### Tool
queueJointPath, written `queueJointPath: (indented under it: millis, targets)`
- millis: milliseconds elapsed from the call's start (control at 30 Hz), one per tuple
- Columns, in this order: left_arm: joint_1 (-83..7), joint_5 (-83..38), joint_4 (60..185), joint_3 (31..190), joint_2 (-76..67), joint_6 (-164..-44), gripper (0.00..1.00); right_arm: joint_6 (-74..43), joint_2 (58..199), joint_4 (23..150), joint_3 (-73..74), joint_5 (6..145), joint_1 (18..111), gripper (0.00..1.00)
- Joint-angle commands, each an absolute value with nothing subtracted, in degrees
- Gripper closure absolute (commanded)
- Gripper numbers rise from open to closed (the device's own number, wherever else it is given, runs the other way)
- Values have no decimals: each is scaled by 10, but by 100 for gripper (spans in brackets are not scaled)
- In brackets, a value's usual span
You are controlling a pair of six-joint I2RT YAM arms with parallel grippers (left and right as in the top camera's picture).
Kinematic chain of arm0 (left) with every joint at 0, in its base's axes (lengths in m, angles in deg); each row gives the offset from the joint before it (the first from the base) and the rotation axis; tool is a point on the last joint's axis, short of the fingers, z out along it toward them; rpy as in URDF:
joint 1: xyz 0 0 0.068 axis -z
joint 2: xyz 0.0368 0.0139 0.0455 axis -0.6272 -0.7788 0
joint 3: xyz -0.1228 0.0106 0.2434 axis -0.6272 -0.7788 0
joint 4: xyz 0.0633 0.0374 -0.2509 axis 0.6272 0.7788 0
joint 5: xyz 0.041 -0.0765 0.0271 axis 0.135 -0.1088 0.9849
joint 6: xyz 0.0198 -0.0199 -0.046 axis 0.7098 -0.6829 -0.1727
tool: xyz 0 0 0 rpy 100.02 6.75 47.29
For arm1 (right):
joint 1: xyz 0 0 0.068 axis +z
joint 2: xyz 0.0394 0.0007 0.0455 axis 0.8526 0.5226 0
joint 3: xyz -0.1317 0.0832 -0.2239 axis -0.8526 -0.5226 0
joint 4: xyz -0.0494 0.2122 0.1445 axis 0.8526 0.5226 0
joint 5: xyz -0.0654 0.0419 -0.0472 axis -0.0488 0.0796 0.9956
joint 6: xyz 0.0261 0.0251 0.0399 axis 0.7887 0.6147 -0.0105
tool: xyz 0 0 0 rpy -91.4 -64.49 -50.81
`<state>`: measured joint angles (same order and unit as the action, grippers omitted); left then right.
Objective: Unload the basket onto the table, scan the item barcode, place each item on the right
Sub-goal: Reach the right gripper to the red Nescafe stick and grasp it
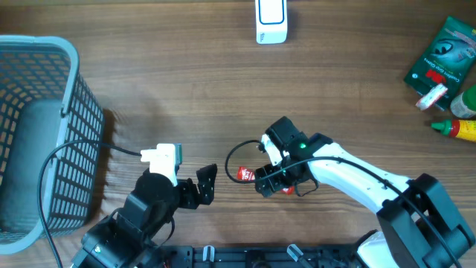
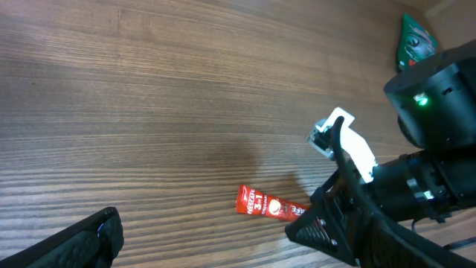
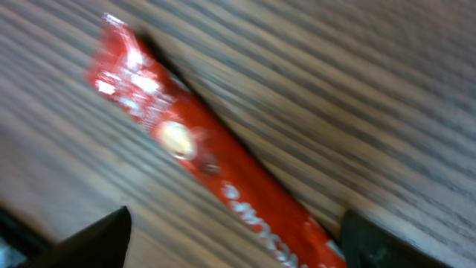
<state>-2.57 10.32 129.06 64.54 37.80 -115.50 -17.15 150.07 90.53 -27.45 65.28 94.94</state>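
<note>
- Sachet [image 1: 245,175] flat on table [image 1: 186,89], low centre of overhead view, clear of every edge.
- Right fingers [image 3: 97,238] wide, one either side of sachet.
- Left fingers [image 1: 207,176] wide, empty, just left of sachet.
- Open wood across the middle; basket [image 1: 74,97] at left edge, scanner [image 1: 271,21] top centre, green packet [image 1: 442,59] and bottle [image 1: 462,128] far right.
- White print on red sachet, "3" and "1" readable; rest blurred.

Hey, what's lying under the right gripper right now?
A red sachet lies flat on the wooden table beneath the right gripper, its jaws open either side. From overhead both ends show; the gripper covers the middle.
</note>
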Motion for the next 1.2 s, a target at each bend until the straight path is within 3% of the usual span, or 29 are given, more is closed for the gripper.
queueJointPath:
  millis: [0, 33, 67, 133, 300, 467, 500, 533, 600, 667, 833, 1167]
  targets:
    - [-25, 111, 1290, 654, 380, -1143, 0, -133, 1504, 890, -294, 675, 952, 42]
    - [-25, 111, 1290, 654, 380, -1142, 0, -123, 1504, 886, -295, 678, 952, 66]
    - [-25, 111, 1290, 654, 380, -1142, 0, -115, 1504, 883, -295, 678, 952, 80]
    - [-25, 111, 1290, 654, 380, -1142, 0, -96, 1504, 872, -295, 679, 952, 95]
    - [-25, 111, 1290, 654, 380, -1142, 0, -26, 1504, 869, -290, 748, 949, 96]
    - [-25, 111, 1290, 654, 380, -1142, 0, 14, 1504, 916, -224, 761, 876, 96]
    - [-25, 111, 1290, 654, 380, -1142, 0, -9, 1504, 929, -210, 753, 867, 93]
    - [-25, 111, 1290, 654, 380, -1143, 0, -31, 1504, 949, -193, 752, 862, 68]
    - [-25, 111, 1290, 654, 380, -1142, 0, -52, 1504, 968, -171, 752, 862, 41]
    - [-25, 111, 1290, 654, 380, -1142, 0, -55, 1504, 969, -163, 753, 862, 30]
    - [-25, 111, 1290, 654, 380, -1142, 0, -58, 1508, 913, -212, 825, 862, 32]
    - [-25, 111, 1290, 654, 380, -1142, 0, -51, 1565, 861, -235, 796, 920, 41]
